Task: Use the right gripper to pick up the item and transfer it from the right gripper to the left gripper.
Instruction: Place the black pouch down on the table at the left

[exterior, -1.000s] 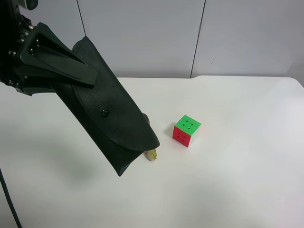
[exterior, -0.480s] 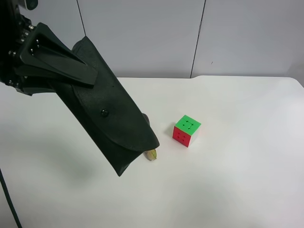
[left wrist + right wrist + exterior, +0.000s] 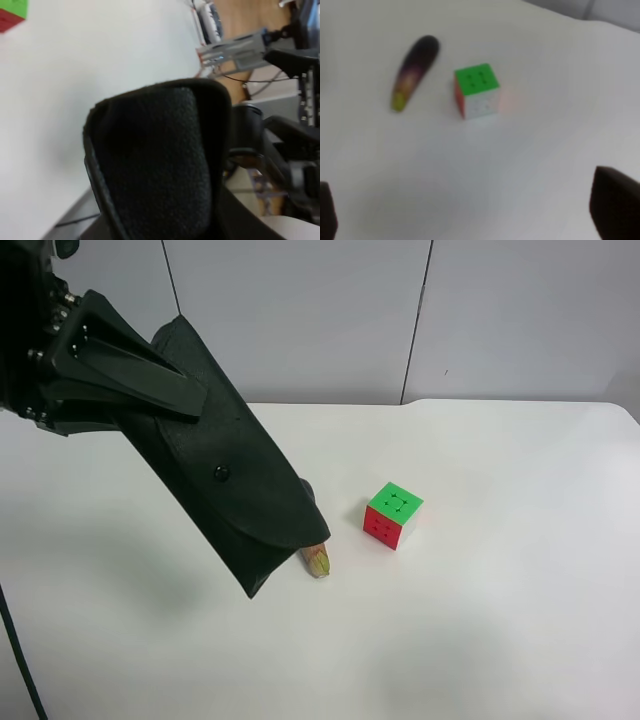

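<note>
Item position: the glasses case [image 3: 250, 500] hangs in the air above the worktop [image 3: 500, 640], touching neither it nor anything on it.
Long axis: tilted. The upper end sits at the exterior high view's upper left, and the free lower end slopes down toward the middle of the worktop.
Left gripper [image 3: 185, 400]: jaws clamped on the upper end of the case. The lower middle of the left wrist view is filled by the case's black grain at close range, which shows that the arm at the exterior high view's left is the left arm.
Right gripper [image 3: 472, 207]: jaws wide apart, with only bare worktop between the 2 fingertips and no case in its view. This arm does not show in the exterior high view.
Key relation: the case lies wholly on the left gripper's side, with 1 end in its jaws, and the right gripper is apart from it.
Nearer arm: left, since it carries the case.
Other things: the eggplant [image 3: 414, 70] lies on the worktop, and the case's lower end covers part of it in the exterior high view. The puzzle cube [image 3: 393, 515] stands just beside it.
Task stage, as a judgement: the handover looks done.
Risk: only 1 end is gripped, so the long free end could swing or slip.
</note>
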